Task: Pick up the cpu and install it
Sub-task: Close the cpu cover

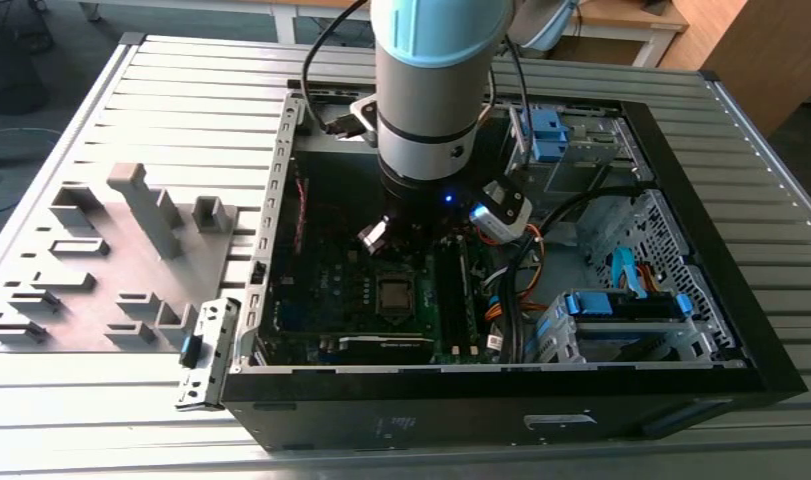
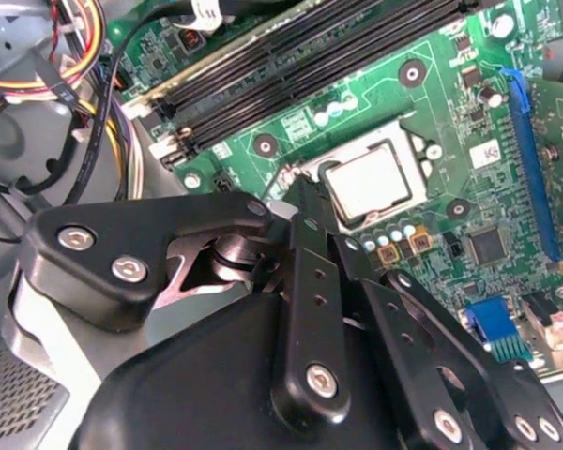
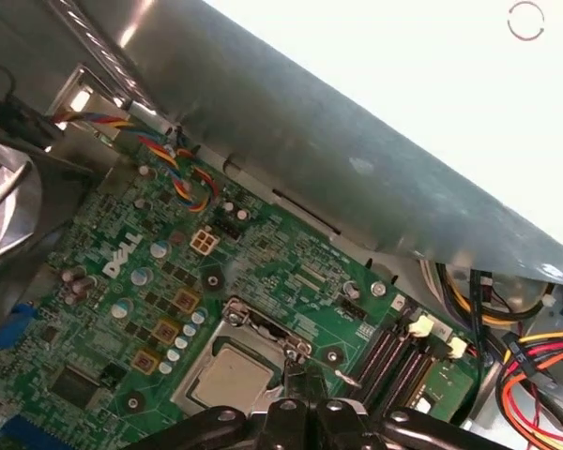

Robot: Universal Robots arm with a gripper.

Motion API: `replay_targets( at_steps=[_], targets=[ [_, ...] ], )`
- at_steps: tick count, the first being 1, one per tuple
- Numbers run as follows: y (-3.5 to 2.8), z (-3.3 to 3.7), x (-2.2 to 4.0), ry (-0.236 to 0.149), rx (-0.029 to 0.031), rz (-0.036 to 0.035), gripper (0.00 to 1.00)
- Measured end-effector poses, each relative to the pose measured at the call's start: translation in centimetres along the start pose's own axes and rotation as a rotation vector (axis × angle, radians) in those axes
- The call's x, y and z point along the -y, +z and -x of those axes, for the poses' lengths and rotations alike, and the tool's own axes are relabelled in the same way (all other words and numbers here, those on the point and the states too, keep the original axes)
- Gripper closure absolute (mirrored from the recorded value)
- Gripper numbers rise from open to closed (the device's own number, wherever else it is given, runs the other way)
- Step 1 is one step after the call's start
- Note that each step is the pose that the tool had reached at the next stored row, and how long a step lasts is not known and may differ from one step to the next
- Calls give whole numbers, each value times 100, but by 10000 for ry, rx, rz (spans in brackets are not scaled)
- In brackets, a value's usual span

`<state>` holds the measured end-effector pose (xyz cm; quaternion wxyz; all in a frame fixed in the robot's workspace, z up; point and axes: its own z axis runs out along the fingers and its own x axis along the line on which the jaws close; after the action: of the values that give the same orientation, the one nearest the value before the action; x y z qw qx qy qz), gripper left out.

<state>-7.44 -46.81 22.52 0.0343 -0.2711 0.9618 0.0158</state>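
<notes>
Cpu [image 2: 369, 180]: silver-topped square, lying flat in the socket of the green motherboard [image 2: 450, 117], just beside the tips of the jaws. Jaws: pressed together, pinching nothing, inside the computer case [image 1: 512, 410].

Lab or workshop: slatted metal counter [image 1: 725, 140], open computer case [image 1: 512, 400], grey fixture block [image 1: 112, 260], wooden desks [image 1: 619, 20] behind.

A slatted metal table [image 1: 138, 80] carries an open computer case [image 1: 378, 420]. A grey tray [image 1: 105, 268] of blocks lies beside it, at the exterior view's left.
</notes>
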Motion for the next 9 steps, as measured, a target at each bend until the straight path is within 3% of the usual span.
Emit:
replay_targets(
  at_steps=[9],
  targets=[
    [-7, -97, 31, 0, 5, -2, 88]
  ],
)
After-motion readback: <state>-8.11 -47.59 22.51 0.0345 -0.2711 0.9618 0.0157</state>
